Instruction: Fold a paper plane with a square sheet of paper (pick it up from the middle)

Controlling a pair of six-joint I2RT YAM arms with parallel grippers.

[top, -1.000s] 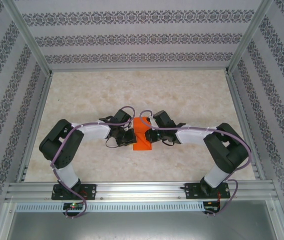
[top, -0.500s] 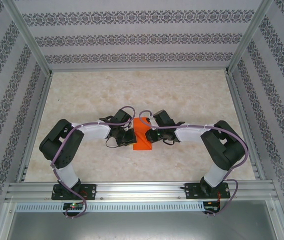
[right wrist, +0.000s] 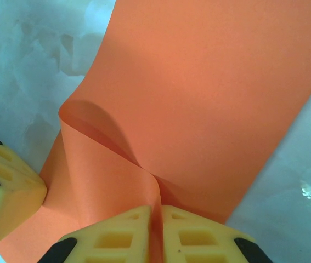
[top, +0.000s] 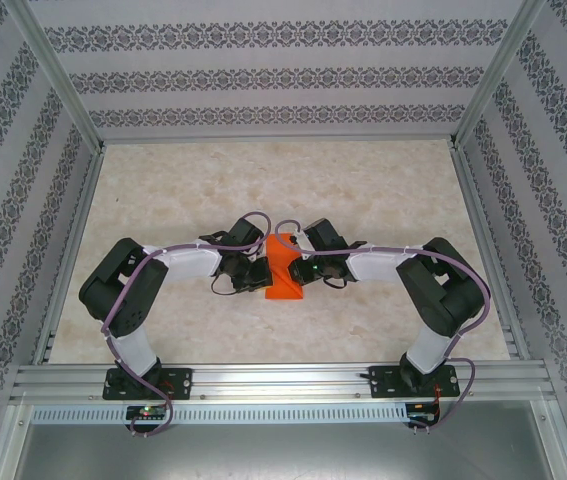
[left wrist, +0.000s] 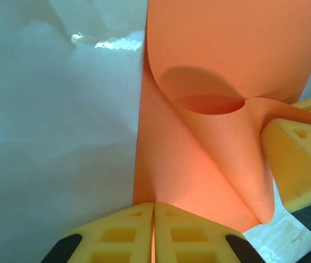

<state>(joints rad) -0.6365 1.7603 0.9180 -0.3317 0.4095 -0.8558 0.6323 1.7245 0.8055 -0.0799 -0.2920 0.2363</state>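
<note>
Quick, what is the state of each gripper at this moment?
Left gripper: closed, pinching the orange paper.
Right gripper: closed, pinching the same orange paper.

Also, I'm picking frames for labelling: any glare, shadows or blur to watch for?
Left wrist: white glare on the table near the top, and the orange paper shades its own curl. Right wrist: similar shadow under the fold, glare lower right. Top external: even light, sharp.
</note>
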